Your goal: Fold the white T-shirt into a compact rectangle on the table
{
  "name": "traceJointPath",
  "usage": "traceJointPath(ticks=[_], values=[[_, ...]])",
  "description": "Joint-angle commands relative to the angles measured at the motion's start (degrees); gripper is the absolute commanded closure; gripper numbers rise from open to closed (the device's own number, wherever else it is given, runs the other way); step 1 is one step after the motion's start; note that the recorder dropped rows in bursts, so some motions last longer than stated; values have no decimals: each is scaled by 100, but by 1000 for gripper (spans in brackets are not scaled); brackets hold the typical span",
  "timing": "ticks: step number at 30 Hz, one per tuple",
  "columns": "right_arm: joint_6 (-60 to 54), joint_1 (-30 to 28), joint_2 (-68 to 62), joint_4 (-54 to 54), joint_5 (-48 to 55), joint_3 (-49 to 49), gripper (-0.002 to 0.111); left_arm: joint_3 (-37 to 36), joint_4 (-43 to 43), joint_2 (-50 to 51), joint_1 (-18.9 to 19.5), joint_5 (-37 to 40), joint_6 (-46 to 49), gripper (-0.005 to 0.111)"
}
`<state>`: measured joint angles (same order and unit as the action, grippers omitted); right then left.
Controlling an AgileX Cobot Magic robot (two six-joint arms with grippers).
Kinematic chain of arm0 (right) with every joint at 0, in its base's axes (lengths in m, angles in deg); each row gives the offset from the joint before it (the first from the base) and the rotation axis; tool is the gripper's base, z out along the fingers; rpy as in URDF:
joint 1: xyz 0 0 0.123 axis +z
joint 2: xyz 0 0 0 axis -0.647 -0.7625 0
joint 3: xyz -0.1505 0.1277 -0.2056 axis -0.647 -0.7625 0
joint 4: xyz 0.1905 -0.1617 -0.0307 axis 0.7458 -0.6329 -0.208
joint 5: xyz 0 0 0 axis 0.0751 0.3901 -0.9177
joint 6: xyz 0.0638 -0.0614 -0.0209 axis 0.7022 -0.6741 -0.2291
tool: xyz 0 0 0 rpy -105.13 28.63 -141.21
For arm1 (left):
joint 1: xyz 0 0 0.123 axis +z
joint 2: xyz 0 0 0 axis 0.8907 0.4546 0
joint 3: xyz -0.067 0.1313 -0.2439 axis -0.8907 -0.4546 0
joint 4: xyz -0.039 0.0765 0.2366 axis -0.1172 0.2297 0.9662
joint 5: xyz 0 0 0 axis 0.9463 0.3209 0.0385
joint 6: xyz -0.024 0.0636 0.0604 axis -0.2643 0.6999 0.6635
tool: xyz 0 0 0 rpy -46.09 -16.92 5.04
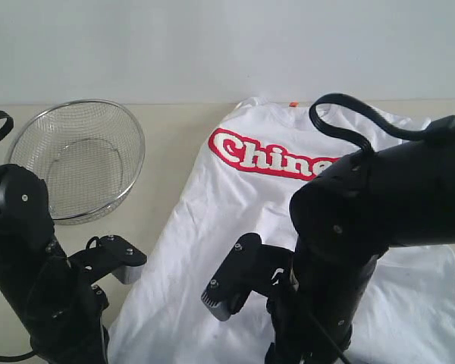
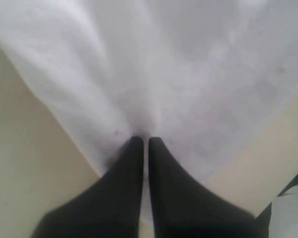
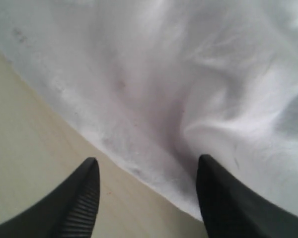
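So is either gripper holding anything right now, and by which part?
The left gripper is shut on the white T-shirt, pinching a corner of fabric at its edge. The right gripper has its jaws open over the shirt's edge, holding nothing.

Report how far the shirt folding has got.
Done: the white T-shirt lies spread on the table, lettering up; no fold shows yet. In hand: the left claw is shut, pinching fabric; the right claw stands open over the shirt's edge. Left: every fold.
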<state>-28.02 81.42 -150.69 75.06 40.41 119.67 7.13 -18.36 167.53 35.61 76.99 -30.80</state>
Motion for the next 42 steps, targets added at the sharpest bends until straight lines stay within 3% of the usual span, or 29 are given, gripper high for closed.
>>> traceJointPath(ticks=[1,13,15,17,18,19,24,28,30,32,35,36,39,42], values=[[-53,7,5,13,39,-8,57,-25,-64,-56,-4,-17,-43,102],[-91,7,-239,16,-176,-303,58,-25,-63,-56,-4,-38,-43,102],[-91,7,-239,16,-164,-303,64,-25,-63,-56,-4,-38,-43,102],[-91,7,-239,16,-79,-303,83,-25,-63,-56,-4,-28,-43,102],[-81,7,-239,16,54,-303,99,-25,-63,-56,-4,-28,-43,102],[-81,7,-239,16,122,-303,105,-25,-63,-56,-4,-28,-43,102],[-158,7,-227,28,715,-303,108,-25,-63,-56,-4,-28,-43,102],[-712,7,-227,789,948,-303,108,-25,-63,-56,-4,-28,-43,102],[-888,7,-227,1119,972,-303,104,-25,-63,-56,-4,-28,-43,102],[-978,7,-227,1220,997,-303,87,-25,-63,-56,-4,-28,-43,102],[-968,7,-227,1233,1144,-303,49,-25,-63,-56,-4,-28,-43,102],[-968,7,-227,1233,1218,-303,41,-25,-63,-56,-4,-28,-43,102],[-954,7,-203,1233,1317,-303,43,-25,-63,-56,-4,-28,-43,102],[-841,7,-20,1210,1116,-275,57,-25,-63,-56,-4,-28,-33,102]])
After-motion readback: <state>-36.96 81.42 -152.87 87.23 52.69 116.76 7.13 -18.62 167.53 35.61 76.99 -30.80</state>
